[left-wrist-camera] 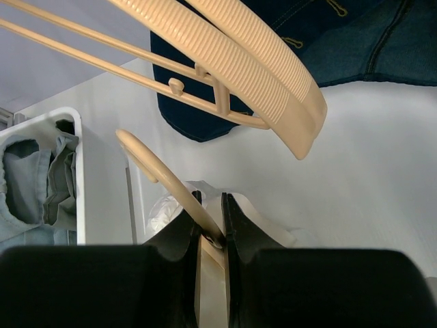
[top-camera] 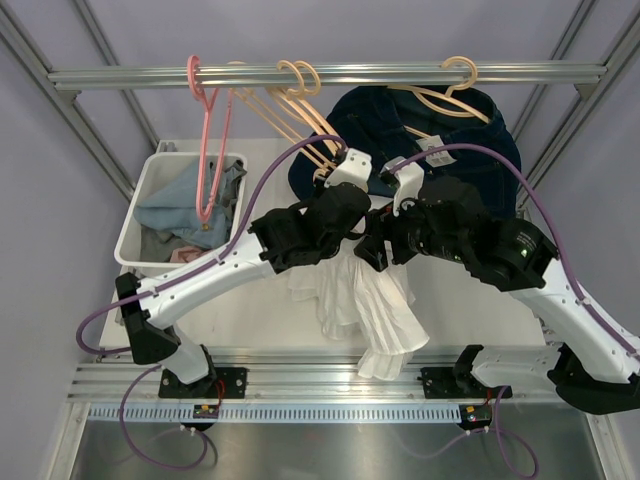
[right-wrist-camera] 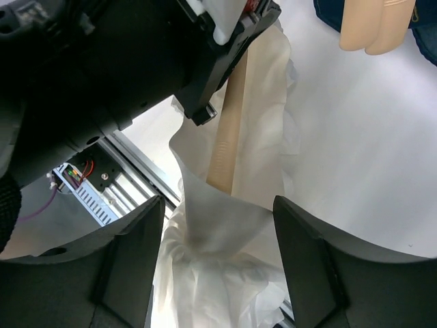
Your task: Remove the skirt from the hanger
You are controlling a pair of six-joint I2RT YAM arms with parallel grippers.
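The white skirt (top-camera: 372, 312) hangs below both arms, still draped on a beige hanger (right-wrist-camera: 227, 133) that I hold off the rail. My left gripper (left-wrist-camera: 210, 213) is shut on the hook of that hanger (left-wrist-camera: 160, 174); a bit of the skirt (left-wrist-camera: 162, 209) shows behind the fingers. My right gripper (right-wrist-camera: 218, 208) is open, its fingers (right-wrist-camera: 311, 256) on either side of the skirt's waist (right-wrist-camera: 225, 225) without closing on it. In the top view the left gripper (top-camera: 352, 222) and right gripper (top-camera: 372, 250) are close together above the skirt.
A rail (top-camera: 330, 73) at the back carries a pink hanger (top-camera: 208, 140), several beige hangers (top-camera: 300, 110) and a dark denim garment (top-camera: 440, 140). A white basket (top-camera: 150, 215) with blue-grey clothes stands at the left. Empty beige hangers (left-wrist-camera: 246, 61) hang just above my left gripper.
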